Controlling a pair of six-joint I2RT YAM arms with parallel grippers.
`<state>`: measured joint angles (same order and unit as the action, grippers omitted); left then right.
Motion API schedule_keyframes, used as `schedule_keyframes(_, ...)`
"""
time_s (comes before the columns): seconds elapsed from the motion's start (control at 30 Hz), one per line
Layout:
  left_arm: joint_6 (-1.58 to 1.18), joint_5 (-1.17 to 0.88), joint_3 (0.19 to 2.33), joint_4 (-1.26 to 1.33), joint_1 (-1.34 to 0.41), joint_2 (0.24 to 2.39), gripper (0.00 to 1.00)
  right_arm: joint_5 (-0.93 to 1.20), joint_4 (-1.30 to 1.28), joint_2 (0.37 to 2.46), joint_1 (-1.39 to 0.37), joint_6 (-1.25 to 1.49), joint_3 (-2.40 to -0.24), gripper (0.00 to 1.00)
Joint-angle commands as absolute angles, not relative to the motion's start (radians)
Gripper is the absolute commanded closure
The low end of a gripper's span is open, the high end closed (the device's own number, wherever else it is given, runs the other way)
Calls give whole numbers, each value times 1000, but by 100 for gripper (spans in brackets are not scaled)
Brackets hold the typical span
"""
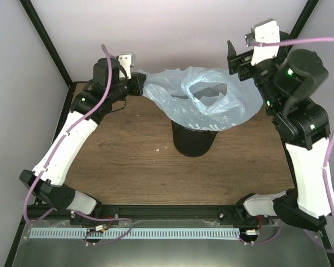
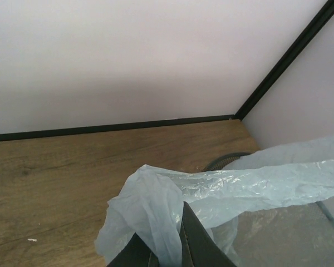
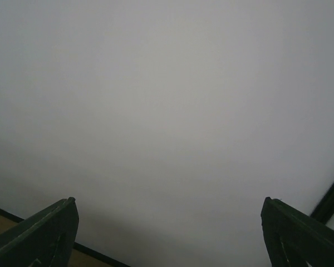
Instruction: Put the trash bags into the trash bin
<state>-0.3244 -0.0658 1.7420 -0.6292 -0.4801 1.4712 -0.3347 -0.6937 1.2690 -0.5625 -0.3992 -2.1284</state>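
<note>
Loosely, the bag (image 1: 211, 111) is spread over the bin (image 1: 193, 142) top, near the tabletop (image 1: 128, 167) far edge; left gripper (image 1: 140, 84) pinches its left end, right gripper (image 1: 237, 60) stands wide, near it but apart

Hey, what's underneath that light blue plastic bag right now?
The black trash bin stands under the bag; from above only its lower wall and base show. The bag covers its mouth, so whatever is inside cannot be seen.
</note>
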Motion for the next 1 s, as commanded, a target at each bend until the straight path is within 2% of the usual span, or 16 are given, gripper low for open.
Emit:
schedule_keyframes(0.0, -309, -122, 1710, -584, -475, 1426, 96, -265, -728, 1358, -420, -341, -2204, 9)
schedule_keyframes(0.23, -308, -136, 1746, -595, -476, 1430, 96, 154, -803, 1554, 101, -221, -2213, 14)
schedule_keyframes(0.33, -315, -124, 1801, -641, -475, 1456, 96, 304, -844, 1591, 239, -207, -2194, 14)
schedule_keyframes(0.43, -325, -118, 1851, -684, -475, 1486, 96, 374, -845, 1537, 271, -267, -2067, 14)
schedule_keyframes(0.63, -350, -141, 1900, -697, -475, 1518, 96, 342, -725, 1350, 283, -381, -1699, 13)
schedule_keyframes(0.83, -351, -152, 1947, -738, -475, 1547, 96, 496, -808, 1355, 457, -443, -1622, 17)
schedule_keyframes(0.97, -337, -139, 1970, -778, -475, 1562, 96, 566, -888, 1351, 523, -597, -1599, 18)
